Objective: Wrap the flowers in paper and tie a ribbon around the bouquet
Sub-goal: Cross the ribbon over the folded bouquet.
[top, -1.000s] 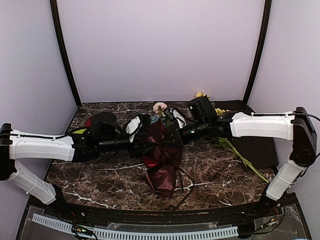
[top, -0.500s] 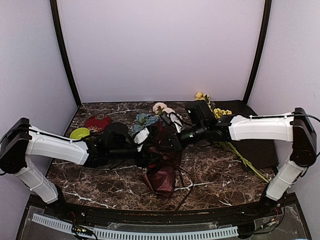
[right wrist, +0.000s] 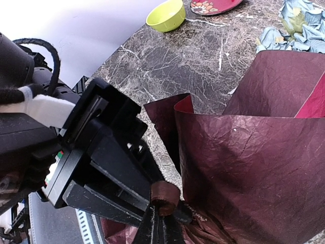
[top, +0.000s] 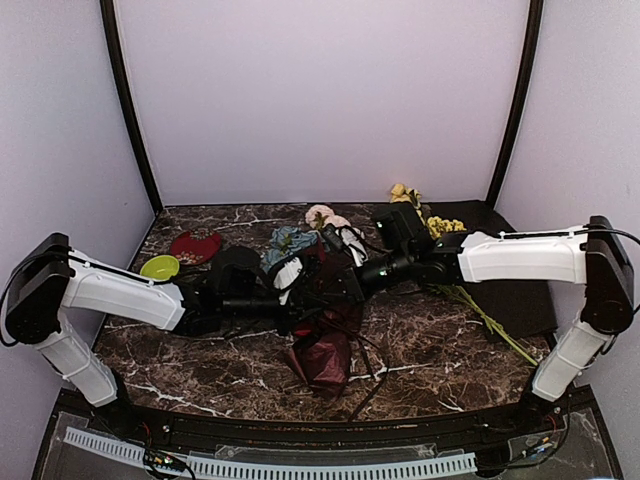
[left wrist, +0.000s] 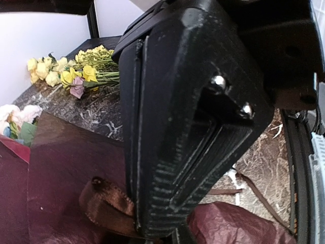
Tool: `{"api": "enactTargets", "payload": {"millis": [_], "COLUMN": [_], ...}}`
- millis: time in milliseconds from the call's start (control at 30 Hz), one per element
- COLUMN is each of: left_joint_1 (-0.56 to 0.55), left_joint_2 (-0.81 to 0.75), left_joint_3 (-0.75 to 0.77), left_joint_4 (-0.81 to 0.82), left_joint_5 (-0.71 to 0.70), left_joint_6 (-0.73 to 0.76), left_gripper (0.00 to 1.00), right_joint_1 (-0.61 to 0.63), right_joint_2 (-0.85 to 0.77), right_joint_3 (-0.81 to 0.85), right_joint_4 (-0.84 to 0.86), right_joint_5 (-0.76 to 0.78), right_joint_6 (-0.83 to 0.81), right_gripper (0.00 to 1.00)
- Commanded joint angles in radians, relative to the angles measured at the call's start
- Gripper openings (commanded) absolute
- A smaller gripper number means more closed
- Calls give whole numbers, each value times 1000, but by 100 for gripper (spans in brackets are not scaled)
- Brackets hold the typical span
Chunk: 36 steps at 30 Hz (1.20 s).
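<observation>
The right gripper [right wrist: 161,226] is clamped on the ribbon [right wrist: 165,193] loop, the bouquet [right wrist: 244,168] just beside it; the left gripper [top: 295,298] apparently touches that loop, closure impossible to tell.

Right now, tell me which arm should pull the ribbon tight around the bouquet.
Right. The right gripper is shut on the brown ribbon, low against the paper-wrapped bouquet. The left gripper sits beside that loop, but whether it has a grip is unclear.
</observation>
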Motion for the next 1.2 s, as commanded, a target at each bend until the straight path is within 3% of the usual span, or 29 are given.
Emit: {"api": "enactTargets", "payload": {"millis": [0,67,167,200,267,367,467,633,800,1033,1100,1167], "left_joint_1": [-1,-1,-1,-1,-1,-1,-1,-1,-1,-1,-1,-1], "left_joint_2": [-9,-9,-11,-11,-10,-8,-10,-14,-13,-17,-15,-16], "left_joint_3": [1,-8,-16,-22,-30,-35,-41,-46,-51,-59,-60,-61], "left_joint_4": [35,39,43,49,62,69,81,82,87,91,91,92], "left_joint_5": [39,34,20,22,20,11,19,21,19,16,17,18], "left_joint_6": [0,0,-7,-8,-8,-14,-12,-11,-13,-18,-18,-18], "left_gripper": [5,0,0,0,0,0,0,0,0,0,0,0], "right_joint_1": [6,7,0,-5,-20,-39,-45,-49,-44,-45,-46,-45], "right_joint_2": [-30,-30,-56,-75,-106,-152,-178,-146,-116,-45,-13,-12], "right_joint_3": [-6,-4,-3,-14,-45,-112,-193,-277,-311,-297,-298,-298], "right_joint_4": [33,28,-8,-20,-29,-53,-84,-131,-83,-73,-71,-68], "right_joint_5": [5,11,30,42,66,97,185,243,208,193,194,204], "right_joint_6": [2,3,-6,-6,1,15,22,5,-21,-49,-56,-50], "right_gripper": [0,4,24,35,46,54,53,41,49,44,39,25]}}
